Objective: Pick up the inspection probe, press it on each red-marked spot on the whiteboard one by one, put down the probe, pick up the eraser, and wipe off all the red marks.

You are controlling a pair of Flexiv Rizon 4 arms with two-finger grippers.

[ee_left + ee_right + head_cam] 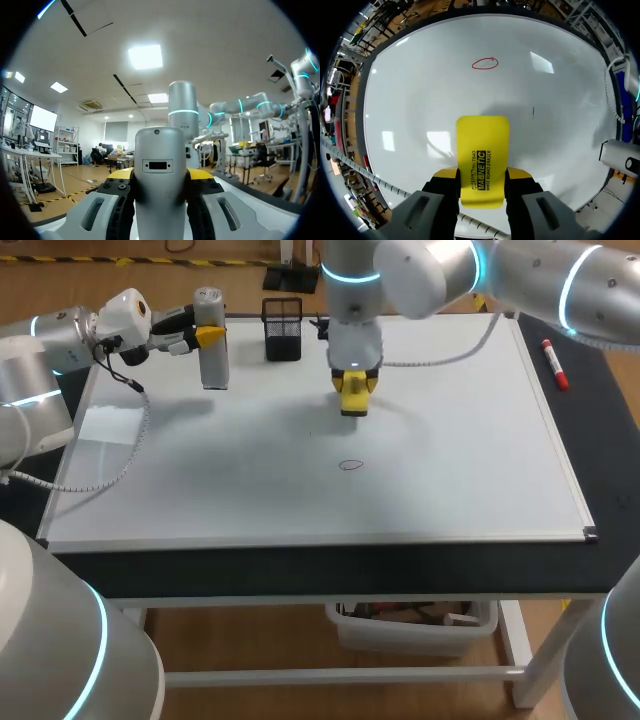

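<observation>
My left gripper (207,336) is shut on the grey inspection probe (211,338), which stands upright over the whiteboard's (450,440) far left part. In the left wrist view the probe (160,175) fills the space between the yellow-tipped fingers (119,176) of the left gripper (160,177). My right gripper (353,383) hangs over the board's far middle, shut on the yellow eraser (354,393). The right wrist view shows the eraser (482,157) between the fingers of the right gripper (482,176), above the board. One red oval mark (485,63) lies ahead of it, also seen as a mark (350,465) mid-board.
A black mesh pen holder (283,328) stands at the board's far edge between the two grippers. A red marker (555,363) lies off the board's right edge on the dark table. A coiled cable (120,465) trails across the board's left side.
</observation>
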